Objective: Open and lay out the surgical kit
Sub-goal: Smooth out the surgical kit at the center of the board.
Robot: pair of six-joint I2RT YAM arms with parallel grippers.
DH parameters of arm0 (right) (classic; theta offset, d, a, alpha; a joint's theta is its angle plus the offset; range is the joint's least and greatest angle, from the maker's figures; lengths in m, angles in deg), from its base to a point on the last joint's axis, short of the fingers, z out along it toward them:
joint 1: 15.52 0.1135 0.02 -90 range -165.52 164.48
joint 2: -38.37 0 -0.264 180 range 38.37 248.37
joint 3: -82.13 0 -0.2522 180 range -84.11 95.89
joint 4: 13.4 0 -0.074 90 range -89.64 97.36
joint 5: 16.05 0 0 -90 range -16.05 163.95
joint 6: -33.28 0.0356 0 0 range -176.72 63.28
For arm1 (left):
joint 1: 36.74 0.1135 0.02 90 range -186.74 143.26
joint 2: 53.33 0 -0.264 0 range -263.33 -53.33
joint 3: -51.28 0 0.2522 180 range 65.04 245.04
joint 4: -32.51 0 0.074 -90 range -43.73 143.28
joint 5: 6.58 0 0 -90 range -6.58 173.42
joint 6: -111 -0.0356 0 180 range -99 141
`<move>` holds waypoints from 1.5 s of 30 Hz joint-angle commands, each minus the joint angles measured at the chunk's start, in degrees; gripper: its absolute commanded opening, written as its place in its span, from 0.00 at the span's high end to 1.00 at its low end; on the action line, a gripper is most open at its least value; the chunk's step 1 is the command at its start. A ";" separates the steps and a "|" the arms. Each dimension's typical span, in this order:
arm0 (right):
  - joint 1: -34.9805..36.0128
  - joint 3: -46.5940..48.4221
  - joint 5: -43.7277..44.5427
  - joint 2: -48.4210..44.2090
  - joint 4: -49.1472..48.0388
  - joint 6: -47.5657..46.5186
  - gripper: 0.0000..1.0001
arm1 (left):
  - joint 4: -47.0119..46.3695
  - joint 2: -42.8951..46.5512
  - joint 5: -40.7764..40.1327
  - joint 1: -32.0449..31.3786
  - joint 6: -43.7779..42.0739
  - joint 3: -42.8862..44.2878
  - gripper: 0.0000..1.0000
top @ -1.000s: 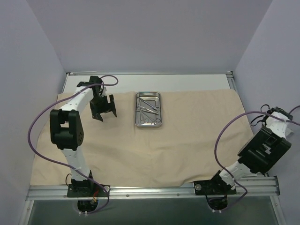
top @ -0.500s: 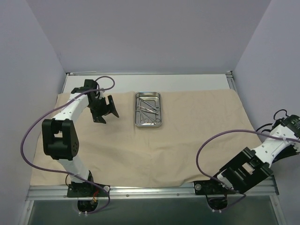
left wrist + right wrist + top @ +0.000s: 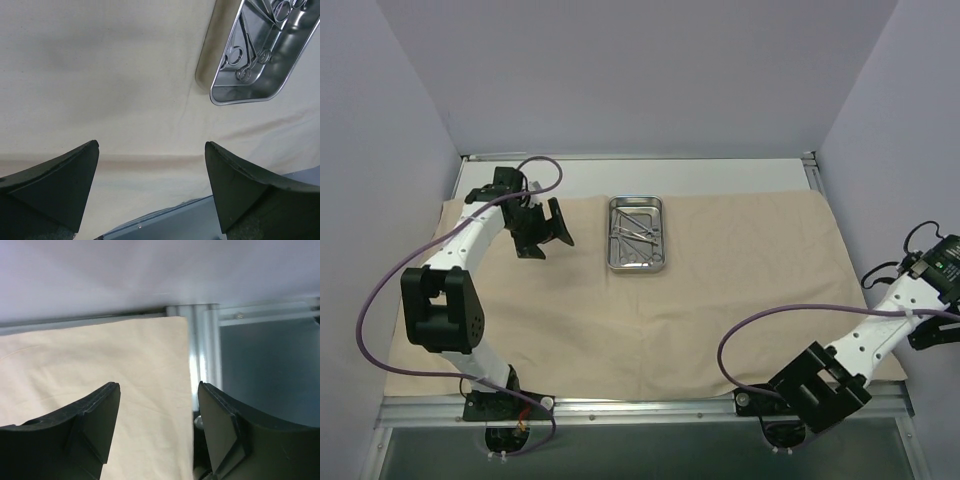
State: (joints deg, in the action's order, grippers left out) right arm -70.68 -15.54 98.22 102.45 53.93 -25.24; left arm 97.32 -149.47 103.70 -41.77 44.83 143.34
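Steel tray point(image 3: 637, 263) w/ instruments point(image 3: 635, 228) on cloth point(image 3: 740, 275)

One tan cloth point(image 3: 720, 270) covers most of the one tabletop point(image 3: 740, 175). On it sits a single steel tray point(image 3: 638, 268). Inside the tray lies a small heap of slim steel instruments point(image 3: 634, 230), crossed over one another, so I can't get a firm count; from close up I can pick out at least five finger rings point(image 3: 233, 52). There are two robot arms, one point(image 3: 470, 240) left of the tray and one point(image 3: 880, 335) well off to its right. Each has one claw, so two claws point(image 3: 150, 150) point(image 3: 159, 387), each with two dark fingers. There are two purple cables point(image 3: 380, 290) point(image 3: 760, 320), one per arm.
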 commanded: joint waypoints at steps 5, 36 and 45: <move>25.92 6.90 3.12 12.23 -19.19 2.27 0.35 | -3.15 2.63 -4.80 0.12 -1.94 3.51 0.06; 64.38 33.14 -25.59 58.80 -20.86 -15.40 0.00 | 24.73 -36.32 -30.83 -1.11 -4.41 43.17 0.06; 64.47 31.18 -20.15 63.36 -22.62 -14.00 0.00 | 24.72 -44.39 -26.09 -0.76 -4.41 48.33 0.06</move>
State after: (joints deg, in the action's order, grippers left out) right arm -5.80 14.76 73.50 164.80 30.56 -40.67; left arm 121.52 -190.47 75.46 -42.69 39.72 187.67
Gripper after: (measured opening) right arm 0.995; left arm 0.939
